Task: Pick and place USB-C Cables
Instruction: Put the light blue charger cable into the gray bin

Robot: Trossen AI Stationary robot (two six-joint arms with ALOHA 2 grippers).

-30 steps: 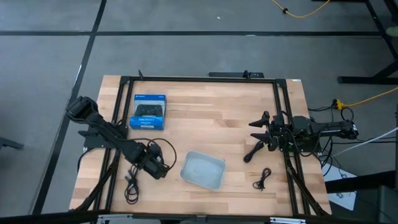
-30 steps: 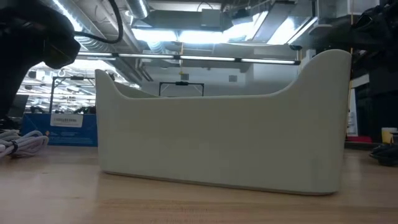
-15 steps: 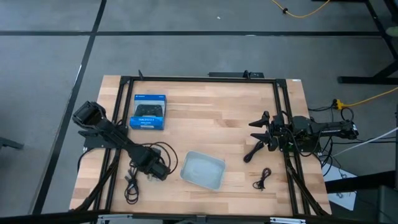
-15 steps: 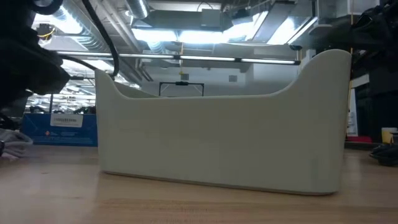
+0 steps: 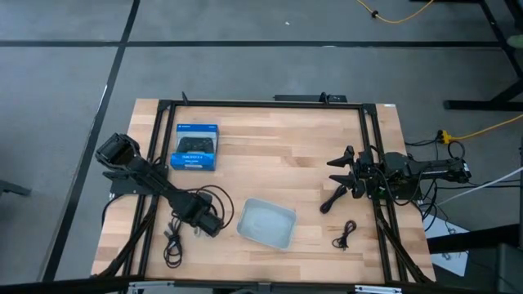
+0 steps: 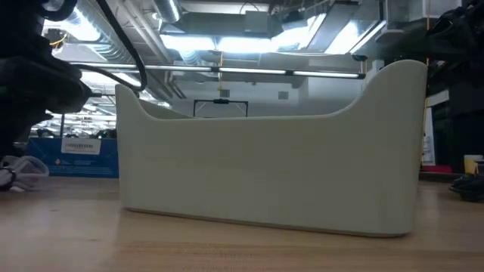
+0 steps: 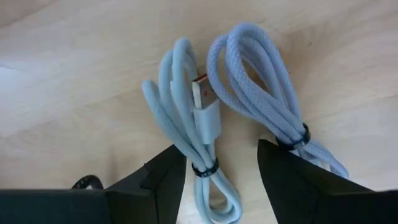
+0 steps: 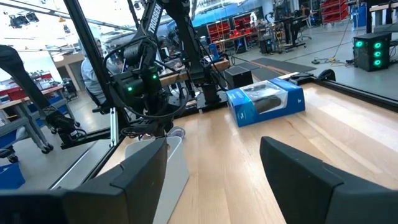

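My left gripper (image 7: 216,180) is open and points down over the pale silvery-white cable bundle (image 7: 205,124). The bundle lies flat on the wood, bound by two small black ties. One tied loop (image 7: 202,168) lies between the fingers, and the other loop (image 7: 267,93) runs beside one finger. In the high view the left gripper (image 5: 200,219) hides this bundle. In the low view the bundle (image 6: 23,171) shows below the dark gripper. One black cable (image 5: 172,245) lies near the left gripper, another (image 5: 345,234) at the near right. My right gripper (image 5: 337,171) waits, open, at the table's right.
The grey tray (image 5: 265,223) sits mid-table, near side, just right of the left gripper; it fills the low view (image 6: 272,151). The blue game-controller box (image 5: 196,147) stands at the far left. A dark elongated thing (image 5: 331,200) lies by the right gripper. Black frame rails border the table.
The left arm has swung and its gripper has come down toward the pale cable bundle, most of it in the earlier half second; since then it has barely moved. The bundle has shifted a little.
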